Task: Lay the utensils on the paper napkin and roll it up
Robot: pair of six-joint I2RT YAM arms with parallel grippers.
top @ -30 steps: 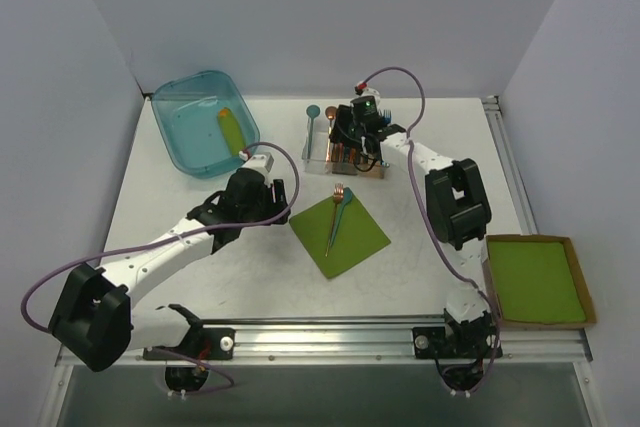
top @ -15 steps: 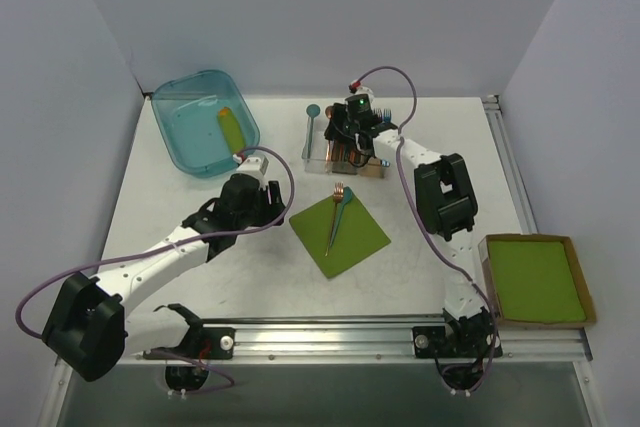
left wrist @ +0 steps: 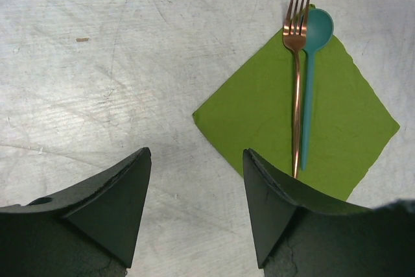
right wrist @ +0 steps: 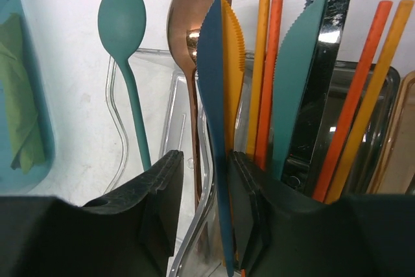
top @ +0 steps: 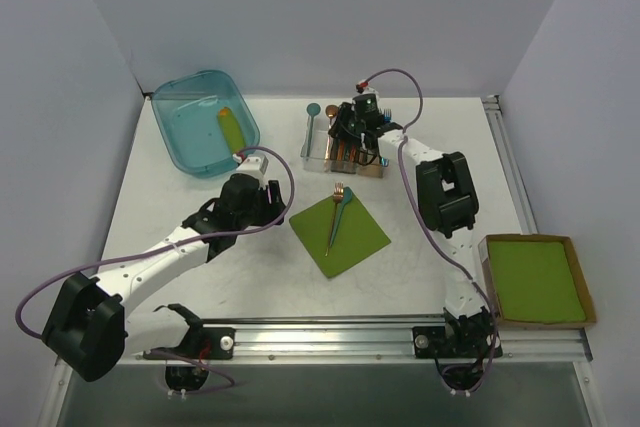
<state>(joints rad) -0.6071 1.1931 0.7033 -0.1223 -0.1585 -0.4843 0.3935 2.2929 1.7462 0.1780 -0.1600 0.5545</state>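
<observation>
Left hand (left wrist: 196, 154) parted over table (left wrist: 97, 63) beside napkin (left wrist: 259, 108) edge, right hand (right wrist: 204, 155) straddling blue knife (right wrist: 211, 63), grip unclear.

right end effector (right wrist: 202, 183) | narrowed, apparently onto blue knife (right wrist: 209, 82)

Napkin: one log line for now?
napkin: flat | fork, spoon: on napkin | left end effector: open, beside napkin | right end effector: astride blue knife in caddy

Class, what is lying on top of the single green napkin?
A copper fork and a teal spoon lie side by side on the paper napkin, heads toward one corner. The strip of napkin beneath them is covered.
</observation>
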